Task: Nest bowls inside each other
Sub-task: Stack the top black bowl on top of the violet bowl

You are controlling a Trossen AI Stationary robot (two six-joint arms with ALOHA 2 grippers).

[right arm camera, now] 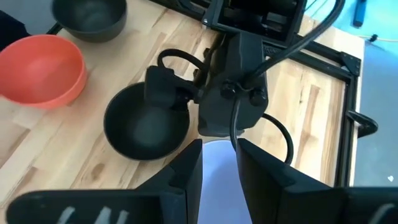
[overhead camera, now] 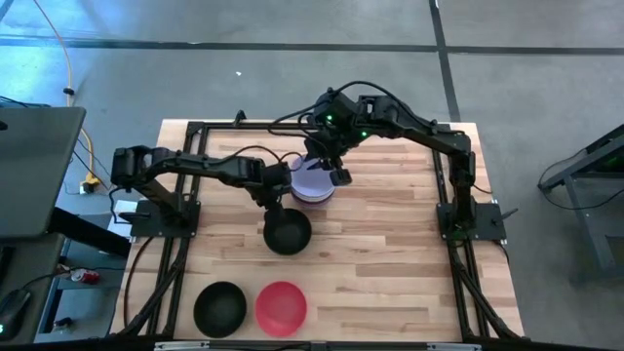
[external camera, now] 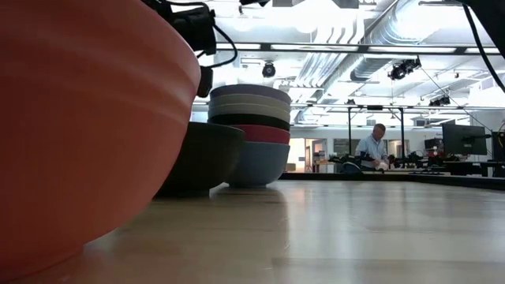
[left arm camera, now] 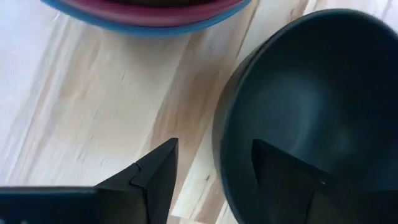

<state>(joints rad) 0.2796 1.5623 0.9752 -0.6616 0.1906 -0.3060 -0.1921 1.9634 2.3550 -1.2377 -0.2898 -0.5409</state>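
On the left of the wooden table (overhead camera: 390, 253), near its front edge, a lone black bowl (overhead camera: 219, 308) sits upright, and just to its right, close but apart, sits the red bowl (overhead camera: 282, 307), which fills the left of the low view as a big orange-red wall. Farther back and nearer the middle, the left gripper (overhead camera: 276, 202) reaches in from the left and straddles the rim of a second black bowl (overhead camera: 287, 231): in the left wrist view one finger (left arm camera: 283, 177) stands inside the bowl and the other outside over the wood, the jaws set wide across the wall, and whether they press on it cannot be told. This bowl rests on the table, just in front of the stack of nested bowls (external camera: 251, 134), almost touching it. The stack, seen from the low view, has a blue bowl at the bottom, then a red-pink one, a black one, pale ones, and a lavender bowl (overhead camera: 313, 180) on top. The right gripper (overhead camera: 338, 173) hangs over the stack's right edge, its two fingers partly apart with the lavender bowl showing between them; a grip cannot be told. In the room behind, far right, a person (external camera: 372, 150) stands at a bench.
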